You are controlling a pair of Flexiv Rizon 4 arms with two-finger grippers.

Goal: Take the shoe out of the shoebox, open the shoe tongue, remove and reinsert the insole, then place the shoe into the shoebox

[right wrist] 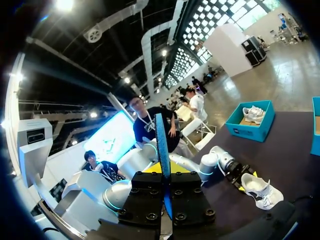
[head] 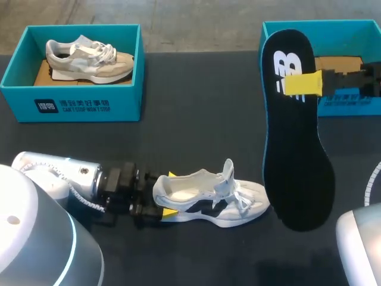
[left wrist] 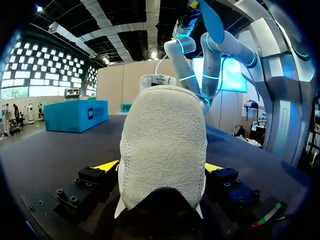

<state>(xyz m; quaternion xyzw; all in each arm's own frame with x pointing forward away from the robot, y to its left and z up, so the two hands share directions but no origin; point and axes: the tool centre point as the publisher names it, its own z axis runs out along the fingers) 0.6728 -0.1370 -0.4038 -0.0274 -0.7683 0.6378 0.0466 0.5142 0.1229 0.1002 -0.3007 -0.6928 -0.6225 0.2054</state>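
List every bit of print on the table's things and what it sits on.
Left shoebox front: white logo block and small lettering, Chinese characters above "CAN'T STOP WON'T STOP".
Insole: large white logo mark, partly under the right jaws; no words.
Right shoebox front: dark print, largely hidden behind the insole, unreadable.
Tongue label of the shoe: too small to read.

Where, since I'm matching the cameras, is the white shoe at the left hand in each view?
Head view: shoe lies near-side on the table, heel between the left hand's open fingers.
Left wrist view: its heel fills the middle, between that hand's fingers.
Right wrist view: shoe, small, on the table beyond the upright insole.
Shared landmark: yellow fingertips flanking the heel.
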